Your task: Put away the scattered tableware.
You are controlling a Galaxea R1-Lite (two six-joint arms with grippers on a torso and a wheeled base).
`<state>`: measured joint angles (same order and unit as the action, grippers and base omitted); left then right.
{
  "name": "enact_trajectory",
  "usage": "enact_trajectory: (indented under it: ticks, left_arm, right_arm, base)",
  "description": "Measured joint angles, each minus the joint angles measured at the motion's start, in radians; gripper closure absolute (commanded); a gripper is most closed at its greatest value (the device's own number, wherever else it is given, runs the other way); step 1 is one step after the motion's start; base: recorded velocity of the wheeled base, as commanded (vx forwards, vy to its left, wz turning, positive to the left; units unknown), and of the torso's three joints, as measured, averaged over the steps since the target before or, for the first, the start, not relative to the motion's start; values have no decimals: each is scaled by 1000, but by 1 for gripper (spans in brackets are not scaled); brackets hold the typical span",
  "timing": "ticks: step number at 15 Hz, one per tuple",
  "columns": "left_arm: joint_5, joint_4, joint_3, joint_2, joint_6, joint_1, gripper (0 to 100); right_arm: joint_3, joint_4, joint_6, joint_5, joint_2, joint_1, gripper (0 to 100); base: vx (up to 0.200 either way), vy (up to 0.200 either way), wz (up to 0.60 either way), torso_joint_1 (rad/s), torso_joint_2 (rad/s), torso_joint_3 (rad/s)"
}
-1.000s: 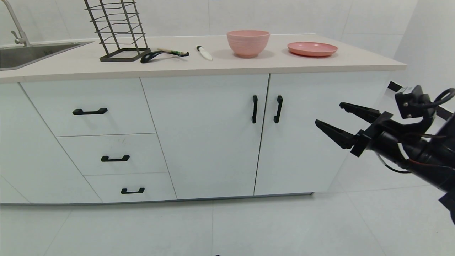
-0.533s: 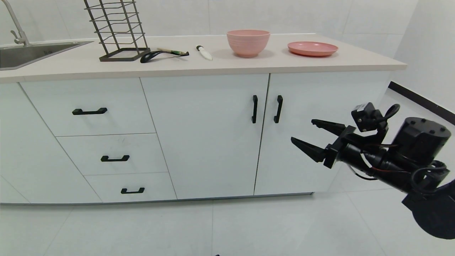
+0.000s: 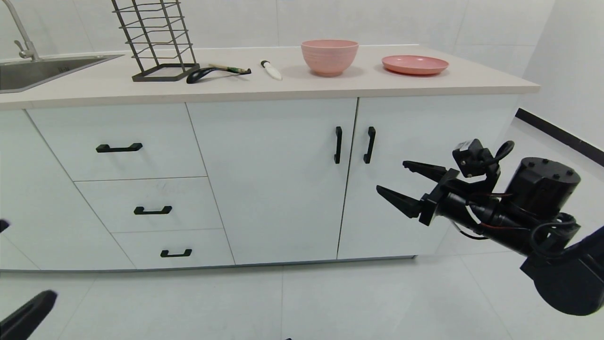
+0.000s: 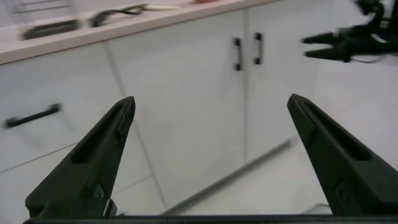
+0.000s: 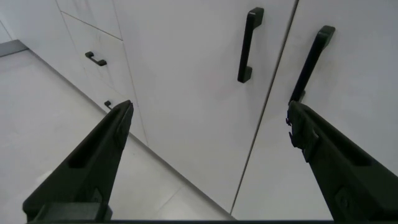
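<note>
On the countertop (image 3: 283, 87) lie a pink bowl (image 3: 329, 56), a pink plate (image 3: 415, 64), a white-handled utensil (image 3: 271, 70), a black spoon (image 3: 207, 72) and a thin green-tipped stick (image 3: 230, 69). My right gripper (image 3: 390, 176) is open and empty. It hangs below counter height in front of the right cupboard door (image 3: 406, 179), facing the two door handles (image 5: 249, 45). My left gripper (image 4: 211, 99) is also open and empty, low near the floor at the left; the tips of both its fingers (image 3: 28, 314) show in the head view.
A black wire dish rack (image 3: 158, 40) stands beside the spoon, and a sink (image 3: 42, 71) lies at the far left. Three drawers with black handles (image 3: 119, 148) fill the left cabinet. The tiled floor (image 3: 302, 302) lies in front.
My right arm has moved left and down, closer to the cupboard doors, its gripper still open. The left gripper's fingers have come into the head view at the lower left.
</note>
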<state>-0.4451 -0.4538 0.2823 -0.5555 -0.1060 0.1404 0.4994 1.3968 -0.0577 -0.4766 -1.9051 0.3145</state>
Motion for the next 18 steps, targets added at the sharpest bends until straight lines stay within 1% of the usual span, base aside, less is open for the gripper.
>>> enact_trajectory:
  ticks: [2,3,4,5,6,7,9,10,13,14,16,18]
  left_arm:
    - [-75,-146,43,-193,-57,64,0]
    - [-123,-210,57,-277,-86,89,0]
    - [-212,-257,67,-356,-124,116,0]
    - [-324,-279,73,-421,-157,146,0]
    - [-380,-289,77,-470,-173,164,0]
    - [-408,-303,81,-525,-187,178,0]
    - [-429,-343,100,-633,-202,197,0]
    - [-435,-370,113,-685,-205,215,0]
    - [-441,-400,158,-824,-209,317,0]
    - [-440,-401,184,-863,-210,340,0]
    - [-434,-402,253,-935,-211,369,0]
    - [-424,-406,321,-1004,-211,384,0]
  right_arm:
    - [-3,1,0,1,16,1,0]
    - [-3,1,0,0,21,4,0]
    - [-1,1,0,1,25,5,0]
    - [2,1,0,1,27,6,0]
    - [4,1,0,1,28,6,0]
    - [6,1,0,0,28,6,0]
    - [9,1,0,0,27,8,0]
    - [11,1,0,0,26,8,0]
    - [11,1,-2,0,24,10,0]
    - [11,2,-2,0,22,8,0]
    - [19,10,-2,-1,9,7,0]
    - [46,11,-2,0,-9,5,0]
  base:
    - [0,0,0,0,0,0]
    - [0,0,0,0,0,0]
    - [0,0,0,0,0,0]
    - [0,0,0,0,0,0]
    - [0,0,0,0,0,0]
    - [0,0,0,0,0,0]
    - [0,0,0,0,0,0]
    - [0,0,0,0,0,0]
    - [0,0,0,0,0,0]
    - [0,0,0,0,0,0]
    - [0,0,0,0,0,0]
    - [0,0,0,0,0,0]
